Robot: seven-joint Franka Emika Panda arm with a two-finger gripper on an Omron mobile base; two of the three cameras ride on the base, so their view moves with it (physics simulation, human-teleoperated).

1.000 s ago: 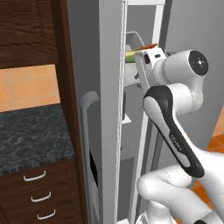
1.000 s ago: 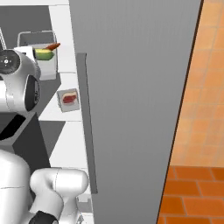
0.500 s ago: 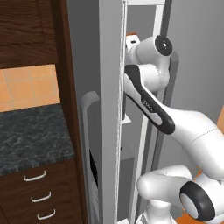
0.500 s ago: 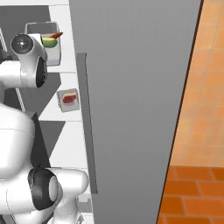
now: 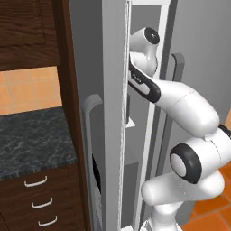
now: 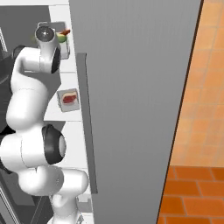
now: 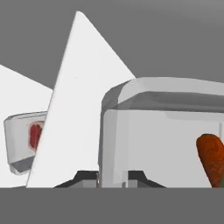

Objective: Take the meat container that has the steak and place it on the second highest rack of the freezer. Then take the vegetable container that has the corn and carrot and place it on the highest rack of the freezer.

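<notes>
In the hand view, the wall of the clear vegetable tray (image 7: pixel 162 131) is being pinched between the nearly closed fingers (image 7: pixel 83 177) of the gripper (image 7: pixel 113 178), with the carrot (image 7: pixel 211 159) being seen through the wall at the right. Beyond the tray, the white top rack (image 7: pixel 83 87) is being shown, and the meat tray (image 7: pixel 26 135) with the red steak (image 7: pixel 35 134) is being seen past it.

In the right base view, the vegetable tray (image 6: pixel 64 41) is being held just over the top rack (image 6: pixel 59 19) of the freezer (image 6: pixel 131 109). The meat tray (image 6: pixel 68 99) with the steak (image 6: pixel 68 99) is being carried by the rack (image 6: pixel 57 78) below.
</notes>
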